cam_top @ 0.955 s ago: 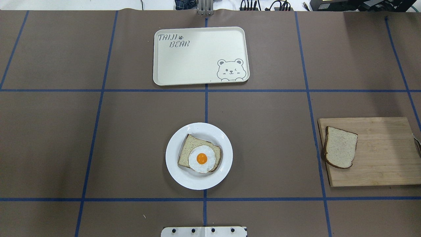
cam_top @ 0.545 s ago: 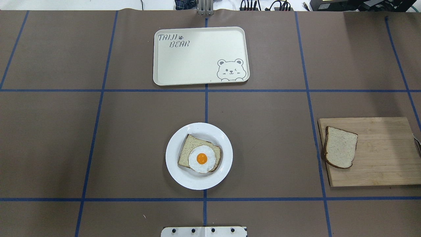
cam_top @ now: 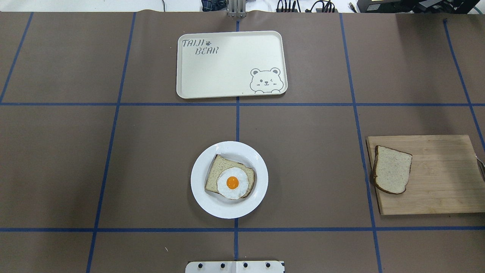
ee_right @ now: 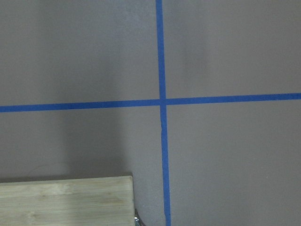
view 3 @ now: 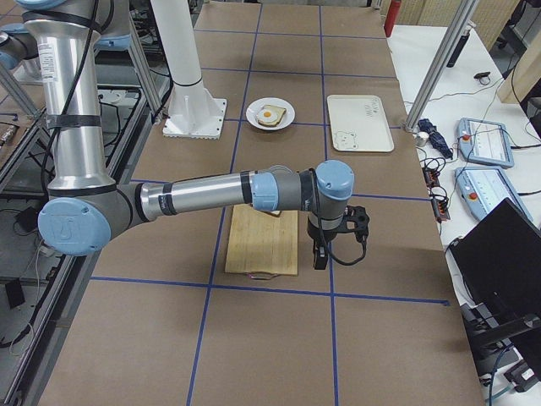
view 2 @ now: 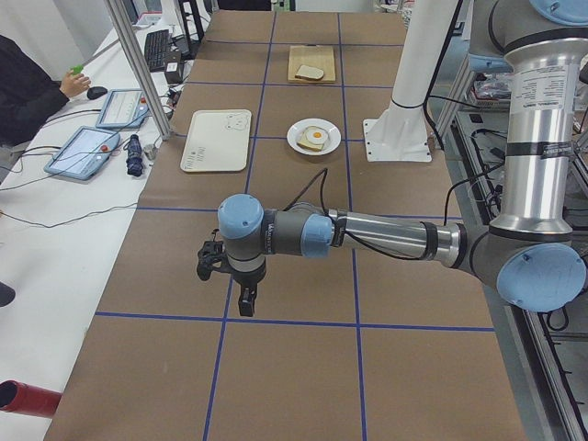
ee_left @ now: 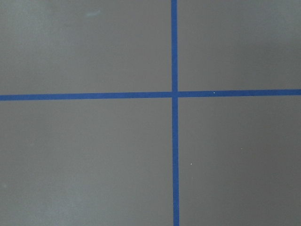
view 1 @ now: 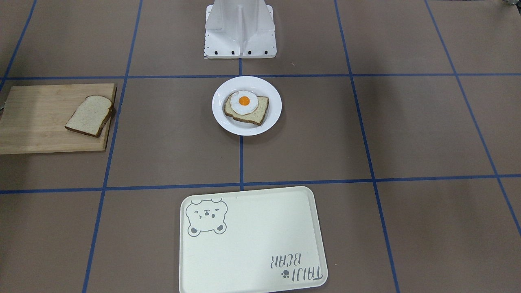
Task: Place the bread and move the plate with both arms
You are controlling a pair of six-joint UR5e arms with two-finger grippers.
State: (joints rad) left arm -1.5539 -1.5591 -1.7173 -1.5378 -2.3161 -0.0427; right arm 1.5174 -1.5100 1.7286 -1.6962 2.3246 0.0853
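**Table laid, arms parked wide**

Brown-papered table [cam_top: 303,132] with a blue tape grid, read from overhead as a clock face. Plate [cam_top: 227,211] just off centre toward 6, carrying an egg-topped slice [cam_top: 216,175]. Bread [cam_top: 392,169] out at 3, flat on a board [cam_top: 439,182], crust at the board's inner edge and perhaps just over it; probably laid so to give a finger a way under. Tray [cam_top: 227,64] at 12, likely the plate's destination, being wide enough to take it.

Left gripper [view 2: 227,280] hanging high over the paper well past 9. Right gripper [view 3: 338,239] likewise past 3, just beyond the board's outer end. Both pointed down and well apart from plate and bread, seemingly parked wide to leave the middle open. Neither holding bread or plate. Jaw opening impossible to tell from side views alone. Wrist cameras showing only tape crossings, plus a board corner on the right.

No step begun, by the look of it. Bread first, presumably for the nearer right arm.
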